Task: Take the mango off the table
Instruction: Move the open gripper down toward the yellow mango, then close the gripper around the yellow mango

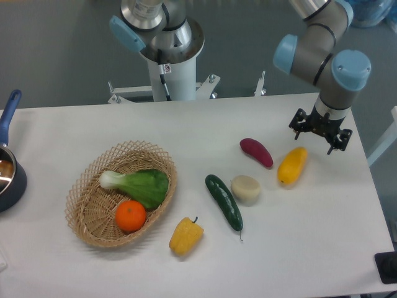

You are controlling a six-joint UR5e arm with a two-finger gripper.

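Observation:
The mango [292, 165] is a smooth yellow-orange oval lying on the white table [205, 124] at the right, tilted, just right of the purple sweet potato [256, 152]. My gripper [321, 130] hangs under the arm's wrist, a little behind and to the right of the mango's upper end. It is apart from the mango and holds nothing that I can see. From this angle its black body and fingers show. The fingers are spread open.
A pale round vegetable [245, 189], a dark green cucumber [224, 201] and a lumpy yellow bell pepper [185, 236] lie mid-table. A wicker basket [93, 223] at the left holds a bok choy and an orange. A blue-handled pot [8, 167] sits at the left edge.

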